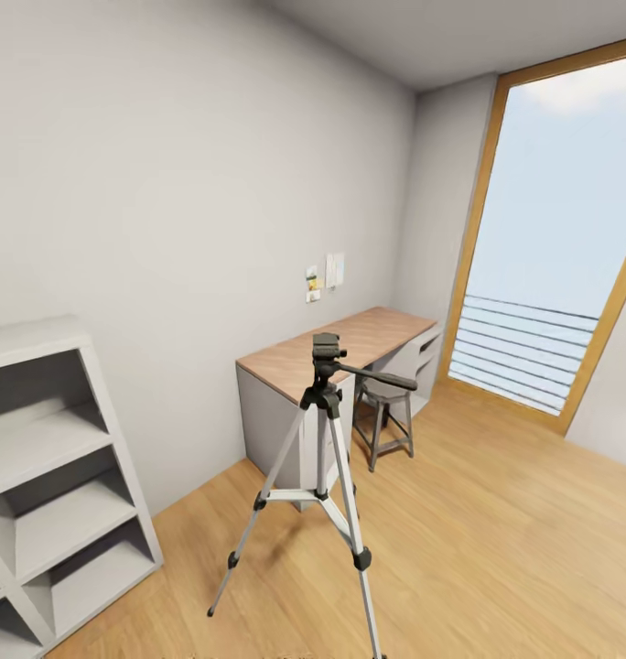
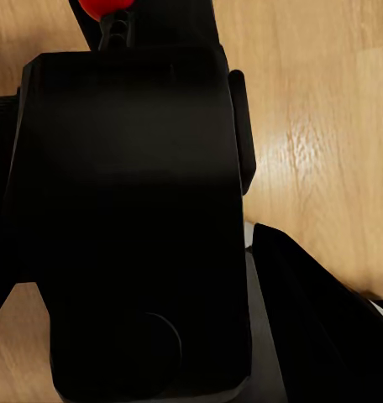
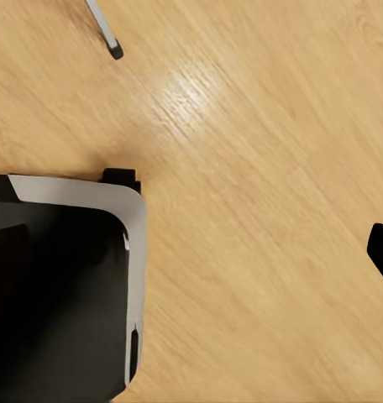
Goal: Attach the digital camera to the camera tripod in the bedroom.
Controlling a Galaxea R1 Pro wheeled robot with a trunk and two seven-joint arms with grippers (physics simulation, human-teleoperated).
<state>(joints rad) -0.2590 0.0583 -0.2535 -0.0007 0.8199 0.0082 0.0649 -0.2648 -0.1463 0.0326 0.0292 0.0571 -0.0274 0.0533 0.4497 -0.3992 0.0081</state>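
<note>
wood floor (image 1: pixel 496 531), camera tripod (image 1: pixel 324 430), stool (image 1: pixel 384 416)

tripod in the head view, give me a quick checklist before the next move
1. Camera tripod upright, legs spread on the wood floor: ok.
2. Tripod head bare, with no digital camera on it: ok, ready for mounting.
3. Floor between the robot and the tripod free of obstacles: ok.
4. Stool and desk stand behind the tripod, apart from its legs: ok.
5. Digital camera held in an end effector: cannot tell; a large black shape blocks the left wrist view.
6. End effector jaws open or shut: cannot tell.
</note>
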